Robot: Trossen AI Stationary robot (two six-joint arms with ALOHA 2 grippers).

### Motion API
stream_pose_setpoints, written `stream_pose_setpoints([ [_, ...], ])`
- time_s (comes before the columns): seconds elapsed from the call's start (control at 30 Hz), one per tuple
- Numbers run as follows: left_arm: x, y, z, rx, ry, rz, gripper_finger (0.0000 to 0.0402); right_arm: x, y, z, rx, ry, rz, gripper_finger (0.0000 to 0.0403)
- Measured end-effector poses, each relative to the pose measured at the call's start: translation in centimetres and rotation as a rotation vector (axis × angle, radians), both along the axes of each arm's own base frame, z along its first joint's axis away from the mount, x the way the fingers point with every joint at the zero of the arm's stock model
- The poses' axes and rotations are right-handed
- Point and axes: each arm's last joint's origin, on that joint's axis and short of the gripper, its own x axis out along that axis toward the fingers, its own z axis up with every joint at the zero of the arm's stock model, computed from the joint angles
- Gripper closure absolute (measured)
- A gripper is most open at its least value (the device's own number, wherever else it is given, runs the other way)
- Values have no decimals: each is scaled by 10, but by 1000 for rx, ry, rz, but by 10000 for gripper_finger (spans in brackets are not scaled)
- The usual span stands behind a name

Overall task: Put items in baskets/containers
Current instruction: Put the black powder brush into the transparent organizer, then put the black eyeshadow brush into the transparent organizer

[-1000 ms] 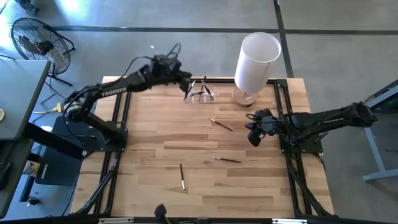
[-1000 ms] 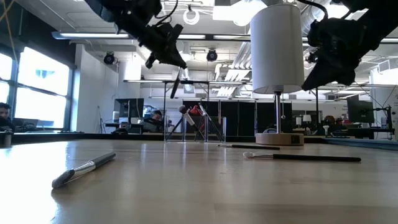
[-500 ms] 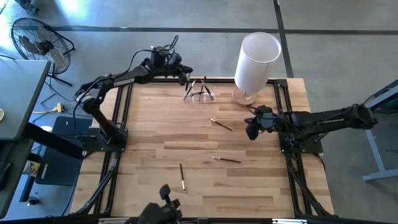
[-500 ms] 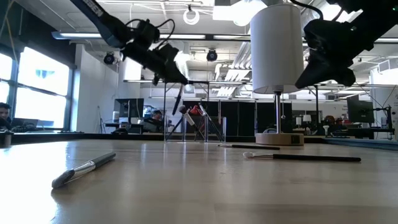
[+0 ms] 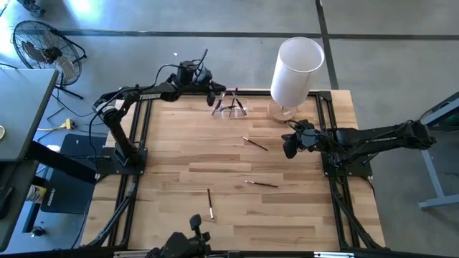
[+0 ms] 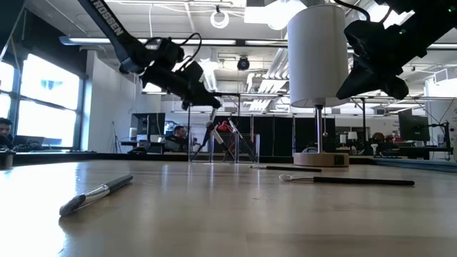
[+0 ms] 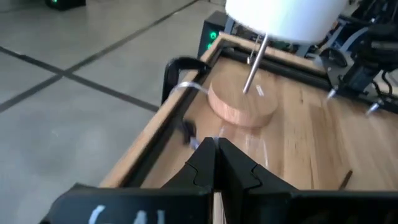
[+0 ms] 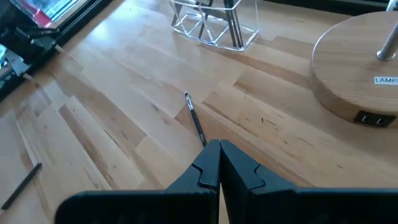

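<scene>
The clear container (image 5: pixel 231 107) stands near the table's far edge with a few brushes leaning in it (image 8: pixel 233 18). My left gripper (image 5: pixel 216 91) hovers just left of it, shut on a thin brush (image 6: pixel 211 116) that slants down toward the container. Three more brushes lie flat on the wood (image 5: pixel 254 143), (image 5: pixel 262 184), (image 5: pixel 210 203). My right gripper (image 5: pixel 290 148) is shut and empty above the table's right side. Its fingertips (image 8: pixel 219 148) are just short of the nearest lying brush (image 8: pixel 196 121). My left gripper pinches the brush near its upper end (image 6: pixel 214 107) between its two fingertips. The fingers slant slightly down, coming from the table's left. The brush hangs tilted below them, clear of the table. Whether its lower end touches the container, I cannot tell.
A tall white lamp cylinder (image 5: pixel 297 66) on a round wooden base (image 8: pixel 360 74) stands right of the container at the far edge. Black rails (image 5: pixel 140 129) frame the table's left and right sides. A floor fan (image 5: pixel 39 46) stands off the table, far left.
My left gripper has sunk toward the container and rolled, its arm swinging toward the far edge. The brush it holds has come down with it. My right gripper has rolled a little in place.
</scene>
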Motion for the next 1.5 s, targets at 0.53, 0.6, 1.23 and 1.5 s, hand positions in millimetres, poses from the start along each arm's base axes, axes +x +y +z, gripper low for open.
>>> stream_pose_setpoints([
  [0.53,4,-12,-11,22,19,27,327,0,-5,0,-10,-3,-43,403],
  [0.6,4,-12,-12,16,20,18,310,-1,-7,0,-13,-1,-51,403],
  [1.23,-30,-79,83,40,-9,305,257,0,-10,0,-70,53,54,402],
  [1.5,-28,-149,82,-233,116,346,287,1,-8,1,-52,52,136,402],
])
